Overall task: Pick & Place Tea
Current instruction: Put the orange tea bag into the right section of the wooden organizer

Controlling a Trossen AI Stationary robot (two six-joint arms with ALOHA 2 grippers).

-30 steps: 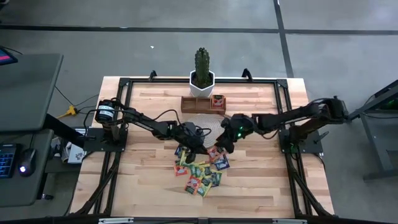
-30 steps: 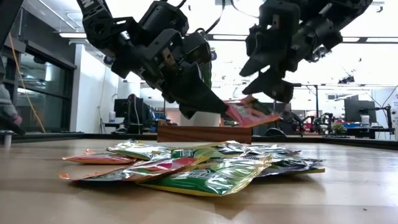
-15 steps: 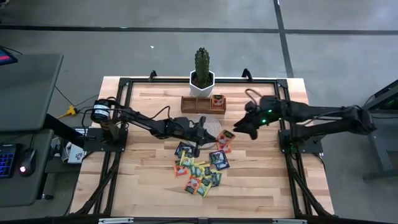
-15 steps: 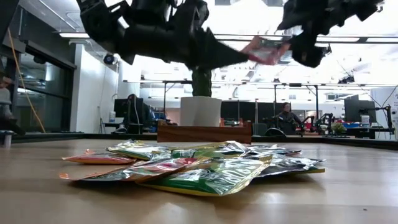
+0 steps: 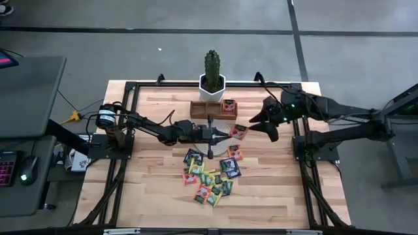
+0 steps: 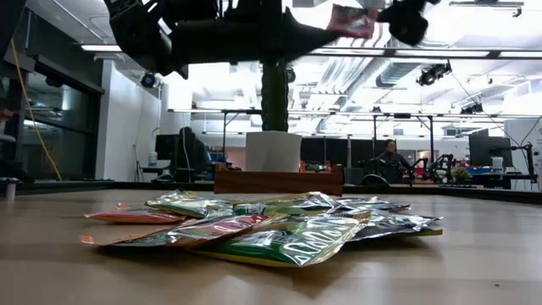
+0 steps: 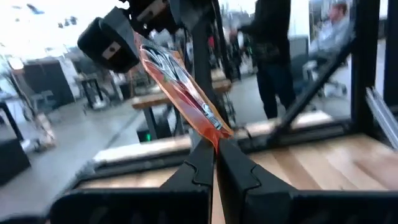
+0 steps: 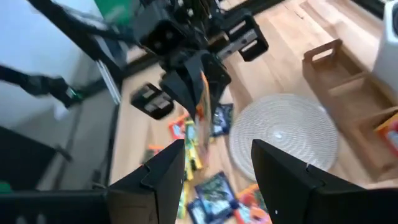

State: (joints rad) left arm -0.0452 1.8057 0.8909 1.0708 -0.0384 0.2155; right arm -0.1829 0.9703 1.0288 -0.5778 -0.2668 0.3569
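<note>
From the high view, I had the left hand (image 5: 230, 133) reaching across the round woven mat (image 5: 222, 134), pinched on a red tea sachet (image 5: 239, 132) held above the counter (image 5: 157, 189); the right hand (image 5: 266, 124) sat just beside it toward the right rail, fingers spread and empty, while the loose pile of sachets (image 5: 210, 177) lay nearer me and the wooden tray (image 5: 213, 109) stood in front of the potted cactus (image 5: 211, 72). In the low view, the pile of sachets (image 6: 262, 227) rested flat on the counter, and the red sachet (image 6: 349, 20) hung high overhead between the two arms. In the left wrist view, the left hand (image 7: 215, 163) was clamped on the lower corner of the red sachet (image 7: 180, 82), which stood up tilted. In the right wrist view, the right fingers (image 8: 158, 180) were apart, aimed at the sachet (image 8: 202, 106) in the other hand, with the mat (image 8: 283, 138) beneath. I judged the step to be handing one sachet from the left hand to the right; next I would need to close the right fingers on it and release the left.
</note>
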